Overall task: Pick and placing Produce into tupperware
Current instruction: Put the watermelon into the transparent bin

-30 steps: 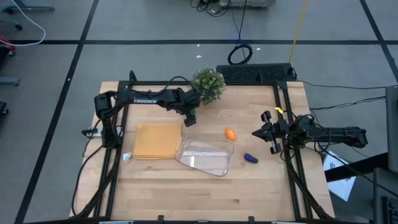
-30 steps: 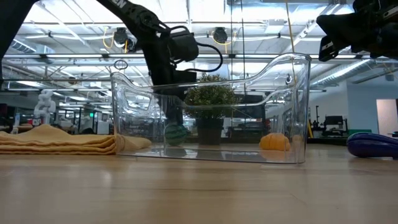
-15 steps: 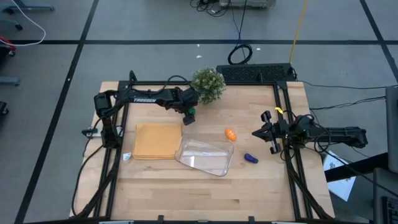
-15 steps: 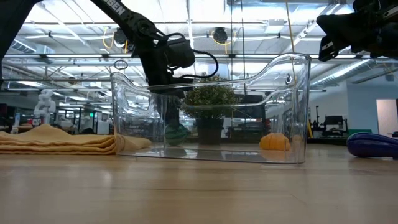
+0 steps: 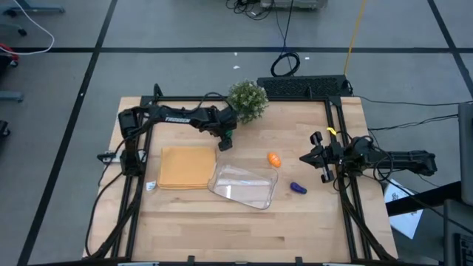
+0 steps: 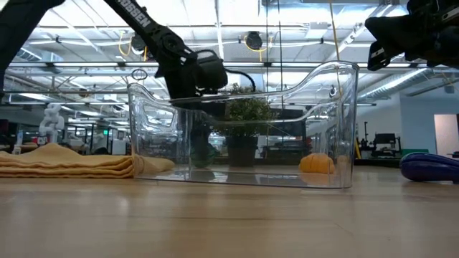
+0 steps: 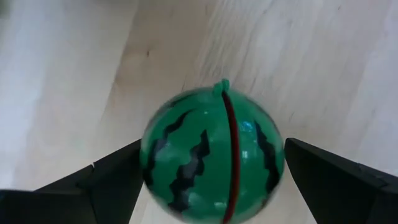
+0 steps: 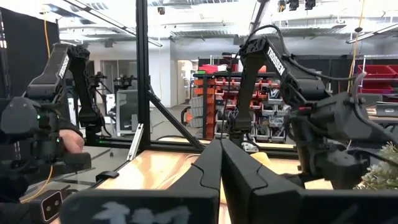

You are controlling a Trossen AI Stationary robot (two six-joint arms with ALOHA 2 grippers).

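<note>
The round green produce piece [image 7: 211, 158], striped like a watermelon, rests on the wooden table just near of the potted plant. My left gripper [image 5: 225, 138] points steeply down over it, open, one finger on each side [image 7: 214, 186]. The orange piece [image 5: 274, 159] lies on the table by the tupperware's far right corner. The purple piece [image 5: 298, 188] lies to the tupperware's right. The clear tupperware [image 5: 242, 186] stands mid-table with nothing in it. My right gripper [image 5: 319, 158] hangs shut [image 8: 221, 163] at the right edge, above the table. My left gripper has its fingers on either side of the green piece, coming from above and pointing steeply down. One finger [image 7: 115, 180] shows right against the ball's side [image 7: 149, 162], and I cannot tell whether it touches. No clear gap shows before the other finger [image 7: 329, 180].
A bushy potted plant [image 5: 247, 100] stands just beyond my left gripper. A folded tan mat [image 5: 187, 166] lies left of the tupperware. Black frame rails run along the table's left and right sides. Bare wood stretches along the near edge.
My left gripper has come down over the green piece, still open. In the low view its fingers now stand in front of the piece. The green piece and everything else have stayed where they were.
</note>
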